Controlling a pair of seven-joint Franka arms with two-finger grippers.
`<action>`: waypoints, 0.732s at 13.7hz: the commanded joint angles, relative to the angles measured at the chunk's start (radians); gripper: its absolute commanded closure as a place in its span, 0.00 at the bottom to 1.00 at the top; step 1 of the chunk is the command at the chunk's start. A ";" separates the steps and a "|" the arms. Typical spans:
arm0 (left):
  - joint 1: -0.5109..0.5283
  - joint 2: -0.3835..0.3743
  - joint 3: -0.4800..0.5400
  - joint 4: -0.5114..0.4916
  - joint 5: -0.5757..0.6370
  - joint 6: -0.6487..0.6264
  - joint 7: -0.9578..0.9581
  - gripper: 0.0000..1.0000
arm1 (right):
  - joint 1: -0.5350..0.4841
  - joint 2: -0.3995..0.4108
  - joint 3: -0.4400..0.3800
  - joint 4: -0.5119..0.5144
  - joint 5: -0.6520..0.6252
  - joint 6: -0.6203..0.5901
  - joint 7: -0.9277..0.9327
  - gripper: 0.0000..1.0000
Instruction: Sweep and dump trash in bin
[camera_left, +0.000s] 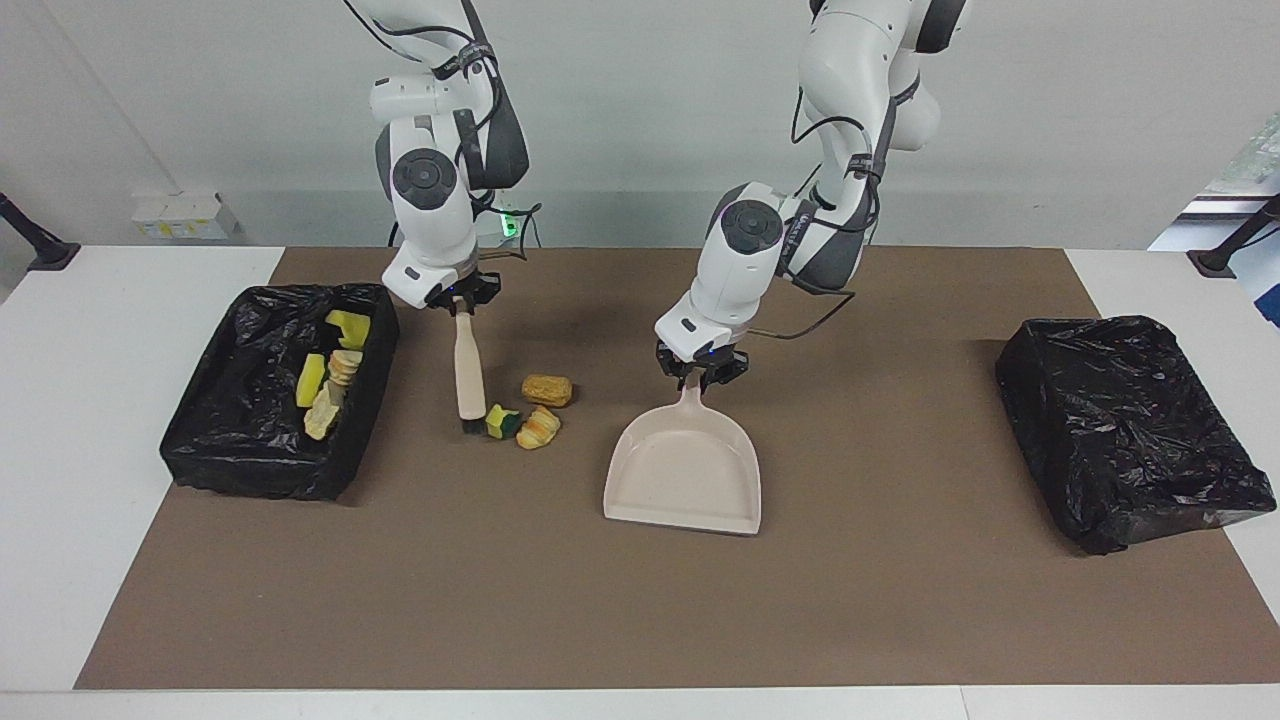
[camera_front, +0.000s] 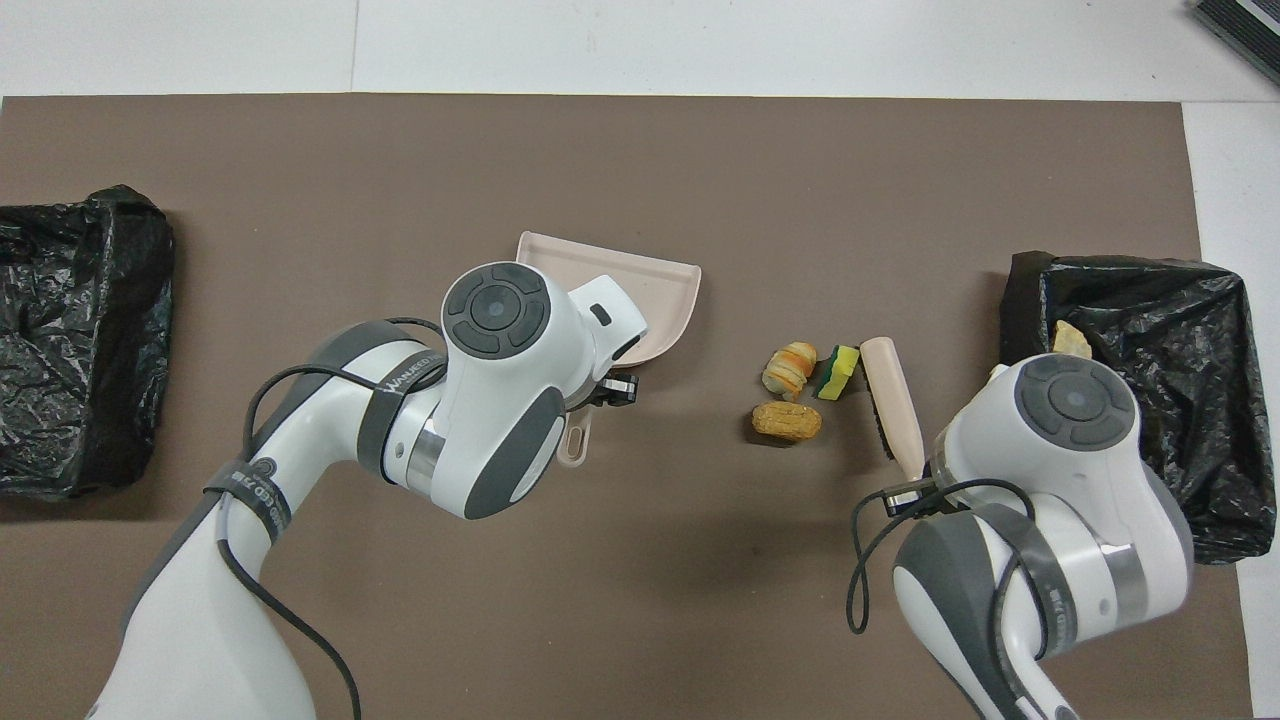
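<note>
At the right arm's end of the brown mat (camera_left: 640, 620), an open bin lined with black plastic (camera_left: 275, 390) is seen with four scraps of the trash in it (camera_left: 330, 375). Beside it, the brush (camera_left: 468, 370) is clamped by its handle in the right gripper (camera_left: 460, 300), its bristles touching the green-yellow sponge (camera_left: 500, 420). A croissant piece (camera_left: 540, 428) and a bread chunk (camera_left: 547, 389) lie just beside the sponge. Toward the table's middle, the dustpan (camera_left: 685, 470) is gripped by its handle in the left gripper (camera_left: 700, 372). A covered black bin (camera_left: 1125, 430) is seen at the left arm's end.
</note>
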 joint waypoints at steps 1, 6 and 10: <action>0.076 -0.036 0.000 -0.020 0.004 -0.038 0.200 1.00 | -0.007 -0.039 0.002 -0.094 -0.006 0.083 0.029 1.00; 0.177 -0.094 0.000 -0.060 0.004 -0.139 0.685 1.00 | -0.024 -0.026 0.002 -0.091 0.038 0.121 0.066 1.00; 0.160 -0.121 0.000 -0.069 0.004 -0.256 0.880 1.00 | 0.044 0.013 0.005 -0.040 0.089 0.127 0.150 1.00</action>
